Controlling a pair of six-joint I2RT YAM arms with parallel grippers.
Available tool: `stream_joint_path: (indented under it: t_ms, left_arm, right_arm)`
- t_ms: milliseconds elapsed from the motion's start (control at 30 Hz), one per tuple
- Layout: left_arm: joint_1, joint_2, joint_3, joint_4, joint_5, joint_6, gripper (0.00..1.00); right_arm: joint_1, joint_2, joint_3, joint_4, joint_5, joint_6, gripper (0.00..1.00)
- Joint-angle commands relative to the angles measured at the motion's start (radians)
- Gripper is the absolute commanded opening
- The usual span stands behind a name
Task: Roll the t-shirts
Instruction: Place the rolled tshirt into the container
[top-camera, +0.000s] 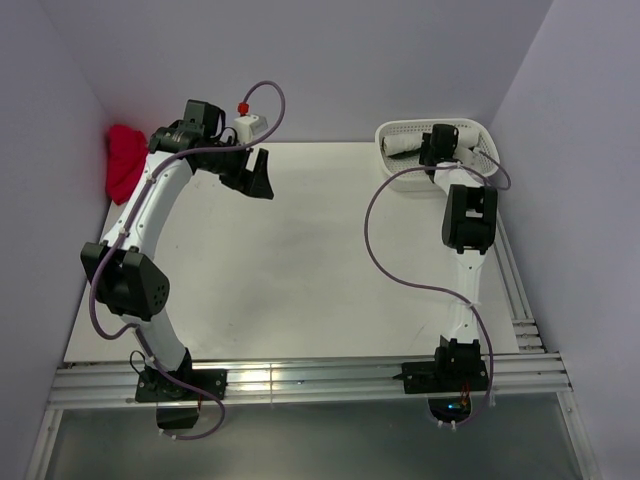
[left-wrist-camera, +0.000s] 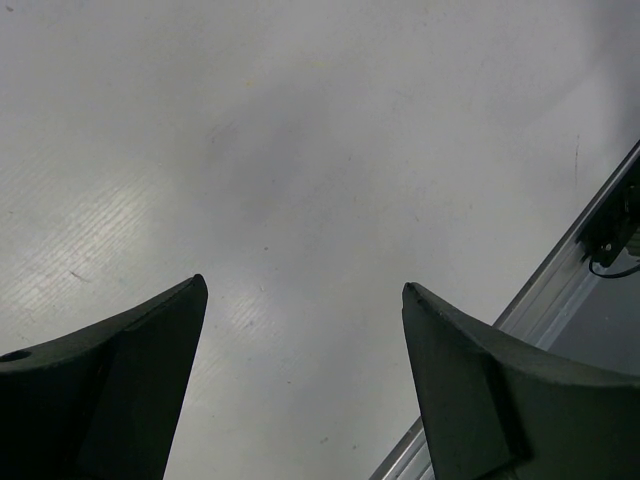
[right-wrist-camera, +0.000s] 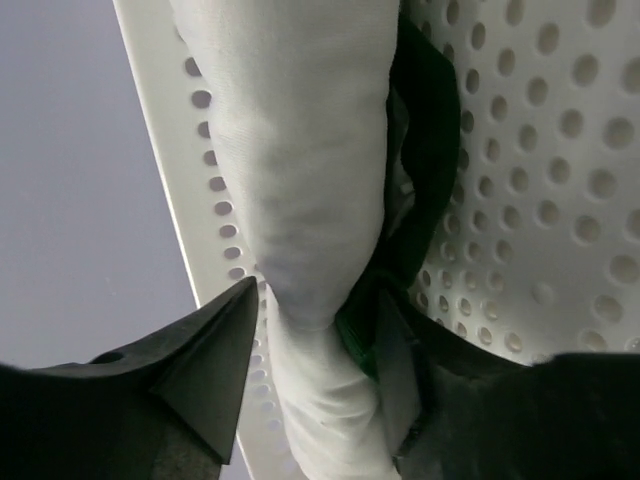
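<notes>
An off-white t-shirt, rolled into a tube, lies in the white perforated basket. A dark green t-shirt is bunched against its right side. My right gripper reaches down into the basket with its jaws astride the off-white roll. A narrow gap shows beside the left finger, so the jaws are open. The right finger rests against the green cloth. My left gripper hangs wide open over the bare table at the back left, holding nothing.
A red cloth lies bunched in the far left corner against the wall. The basket stands at the back right corner of the table. Metal rails run along the near edge, and more run down the right side.
</notes>
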Motion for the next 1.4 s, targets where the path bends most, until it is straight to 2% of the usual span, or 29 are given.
stream_joint_path:
  t_ms: [0,33,233,967,1133,1367]
  left_arm:
    - [-0.013,-0.007,0.058,-0.013,0.000,-0.007,0.84]
    - [-0.014,-0.005,0.063,-0.016,-0.002,-0.013,0.84]
    - [-0.016,-0.016,0.066,-0.013,-0.013,-0.018,0.84]
    - [-0.014,-0.002,0.111,-0.029,-0.020,-0.050,0.86]
    - [-0.010,-0.011,0.117,-0.028,-0.046,-0.064,0.86]
    - [-0.005,-0.110,0.016,0.044,-0.128,-0.088,0.86]
  right_arm:
    - [-0.026,0.002,0.083,-0.017,-0.045,0.021,0.58]
    - [-0.031,0.007,0.094,-0.039,-0.060,0.026,0.61]
    - [-0.043,-0.017,0.067,-0.065,-0.089,0.037,0.66]
    - [-0.055,-0.212,-0.041,-0.178,-0.189,-0.042,0.71]
    - [-0.055,-0.315,-0.142,-0.165,-0.226,-0.046,0.71]
    - [-0.019,-0.525,-0.321,-0.148,-0.227,-0.155,0.73]
